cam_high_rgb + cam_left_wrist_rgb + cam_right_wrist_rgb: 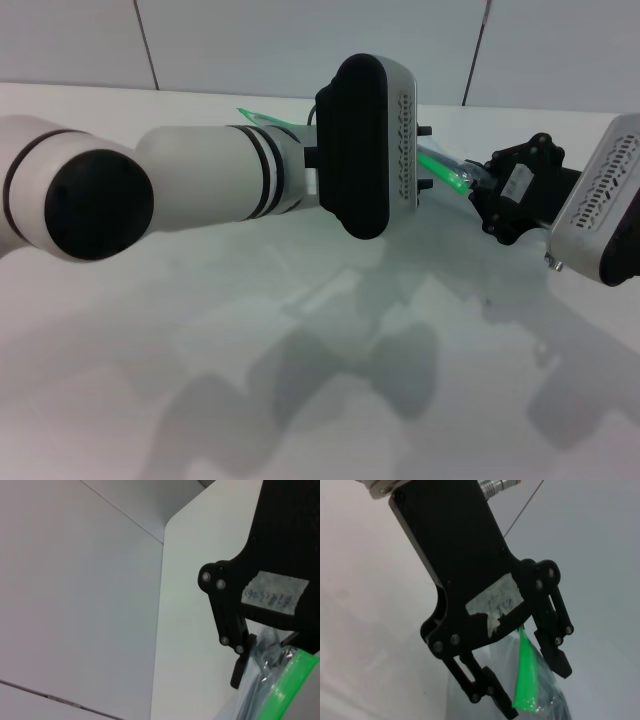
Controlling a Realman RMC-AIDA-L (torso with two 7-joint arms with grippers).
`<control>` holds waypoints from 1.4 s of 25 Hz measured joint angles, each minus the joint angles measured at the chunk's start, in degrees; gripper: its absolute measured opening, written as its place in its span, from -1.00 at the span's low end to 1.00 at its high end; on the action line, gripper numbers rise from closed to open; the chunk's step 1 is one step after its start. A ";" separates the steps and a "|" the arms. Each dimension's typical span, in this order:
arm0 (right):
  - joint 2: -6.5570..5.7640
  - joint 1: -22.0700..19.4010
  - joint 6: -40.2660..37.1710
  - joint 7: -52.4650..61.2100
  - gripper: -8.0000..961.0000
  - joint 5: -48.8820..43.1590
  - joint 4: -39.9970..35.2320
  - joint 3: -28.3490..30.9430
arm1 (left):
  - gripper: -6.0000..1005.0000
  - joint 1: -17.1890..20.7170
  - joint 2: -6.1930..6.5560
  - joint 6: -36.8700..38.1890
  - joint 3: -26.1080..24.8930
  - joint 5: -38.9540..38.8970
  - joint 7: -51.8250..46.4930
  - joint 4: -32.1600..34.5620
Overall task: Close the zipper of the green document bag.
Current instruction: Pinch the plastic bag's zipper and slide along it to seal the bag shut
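Note:
The green document bag is held up off the white table, mostly hidden behind my left arm. Its zipper shows as a bright green strip running from the far left corner toward my right gripper. In the right wrist view the zipper lies between the fingers of my right gripper, which are closed on it, and the clear bag hangs around it. My left gripper sits right beside the bag and the zipper. The slider cannot be made out.
The white table stretches in front, with shadows of both arms on it. A grey panelled wall stands behind the table's far edge. My left arm's wrist housing blocks the middle of the bag.

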 joint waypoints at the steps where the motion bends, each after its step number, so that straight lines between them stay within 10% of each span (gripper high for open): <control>1: 0.00 0.01 0.00 0.00 -0.88 0.00 -0.01 0.00 | 0.08 0.00 -0.01 0.00 0.02 0.00 -0.07 0.01; 35: 0.00 0.19 0.00 0.00 -0.88 0.00 0.15 -0.18 | -0.29 0.55 0.08 0.71 -0.18 0.42 -1.69 0.20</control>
